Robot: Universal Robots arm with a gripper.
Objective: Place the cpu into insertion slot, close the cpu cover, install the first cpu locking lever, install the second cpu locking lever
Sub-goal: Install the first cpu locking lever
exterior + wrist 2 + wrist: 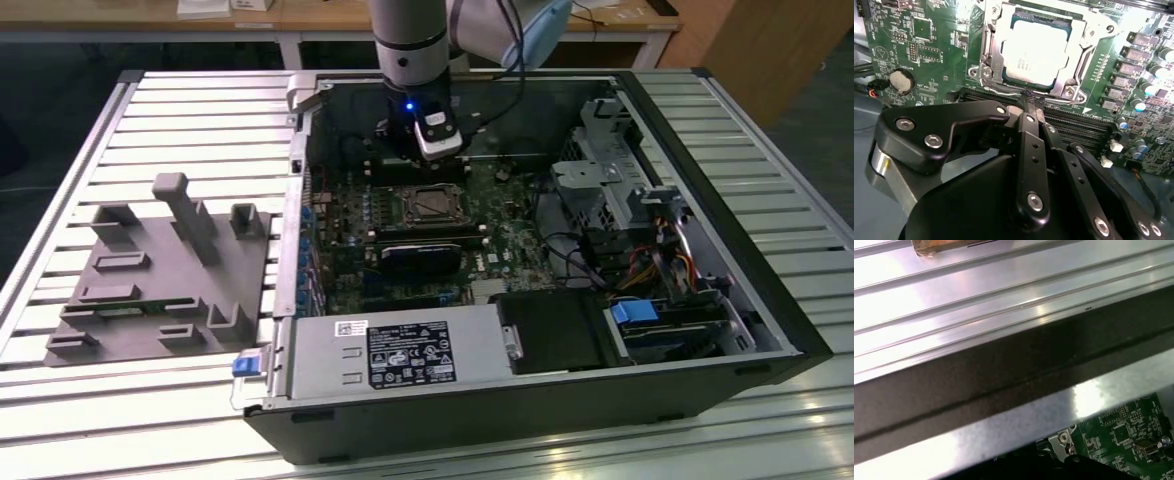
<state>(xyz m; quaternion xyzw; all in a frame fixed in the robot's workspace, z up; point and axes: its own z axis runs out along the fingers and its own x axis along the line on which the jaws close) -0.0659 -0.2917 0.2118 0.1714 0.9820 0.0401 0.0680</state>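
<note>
Grey moulded fixture tray (160, 275), with upright posts and pockets, lies on the slatted aluminium table (187, 100) at the exterior view's left, just beside the open computer case (747, 300).

Green motherboard (347, 250) fills the case floor. Insertion slot (430, 205) sits near its middle; in the second wrist view the slot (985, 45) carries the cpu (1038, 52), silver-grey top upward, seated flat inside it. Cpu cover (1078, 60), a thin metal frame, lies down around the chip's edges. Long black memory slots (1079, 125) run just beside the socket. A round coin battery (900, 80) sits on the board, well apart from the socket.

Gripper (424, 165), on the silver arm (407, 35), hangs above the board just behind the slot in the exterior view. In the second wrist view the gripper (1031, 102) has its black fingers (1026, 135) drawn together, holding nothing, tips near the socket's edge.

Metal drive cage (607, 170) and coloured cables (667, 270) occupy the exterior view's right.
</note>
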